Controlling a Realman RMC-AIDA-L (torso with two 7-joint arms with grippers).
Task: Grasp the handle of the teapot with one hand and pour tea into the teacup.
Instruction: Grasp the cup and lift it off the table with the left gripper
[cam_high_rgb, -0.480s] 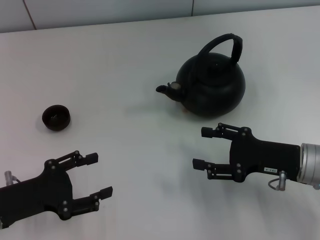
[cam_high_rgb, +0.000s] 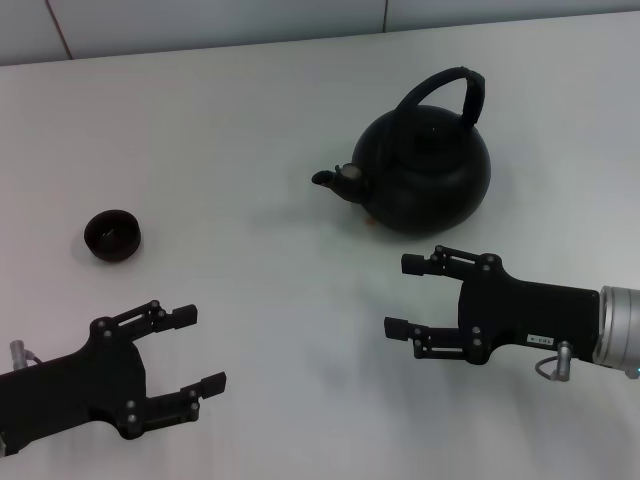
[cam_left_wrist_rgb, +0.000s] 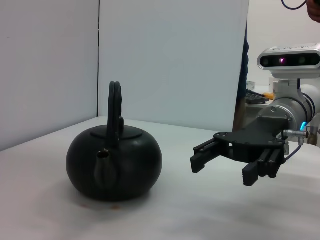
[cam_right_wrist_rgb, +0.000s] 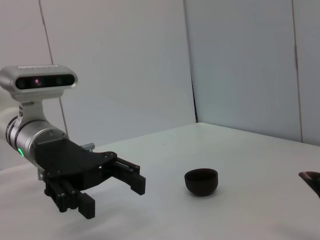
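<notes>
Two black robot pincers hover low over a plain white tabletop (cam_high_rgb: 250, 120), and neither holds or touches anything. The right pincer (cam_high_rgb: 407, 296) is spread wide, its two fingers parted with only bare tabletop between them; it points toward the robot's left, and its arm reaches in level from the right edge of the head view, with a silver wrist cuff showing at that edge. It sits just on the robot's side of the teapot (cam_high_rgb: 425, 168), near it but apart. The left pincer (cam_high_rgb: 198, 350) is also spread wide and empty, its fingers pointing to the robot's right and slightly away from the body; its arm comes in from the lower left corner. The teapot, round and matte black, stands upright on the right half of the tabletop, farther from the robot than either pincer. Its spout points toward the robot's left, and its arched handle (cam_high_rgb: 453, 88) rises upright over the lid. The teacup (cam_high_rgb: 111, 235), small and dark, stands on the left side, well apart from the teapot and a little beyond the left pincer.
</notes>
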